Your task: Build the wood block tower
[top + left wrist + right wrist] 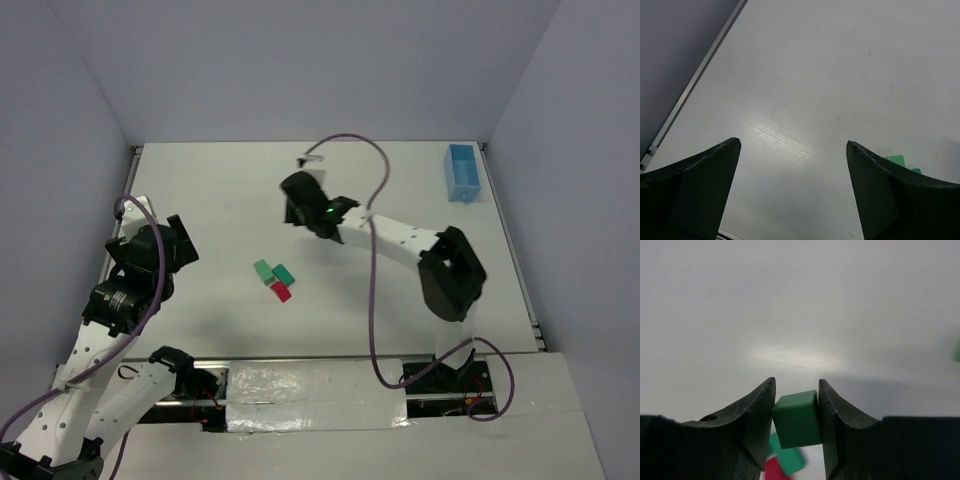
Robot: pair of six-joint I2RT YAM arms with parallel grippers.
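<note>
Wood block tower [284, 272] unbuilt, its pieces lying flat at mid-table.
The right gripper [796, 392] is pinching a green block [797, 420] aloft; the left gripper [792, 147] is hanging wide open, empty. Two more green blocks [263, 269] and the red wedge [281, 292] are waiting clustered, so all stacking is remaining.

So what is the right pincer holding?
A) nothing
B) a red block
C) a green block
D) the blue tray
C: the right wrist view shows a green block squeezed between the two fingers of the right pincer.
</note>
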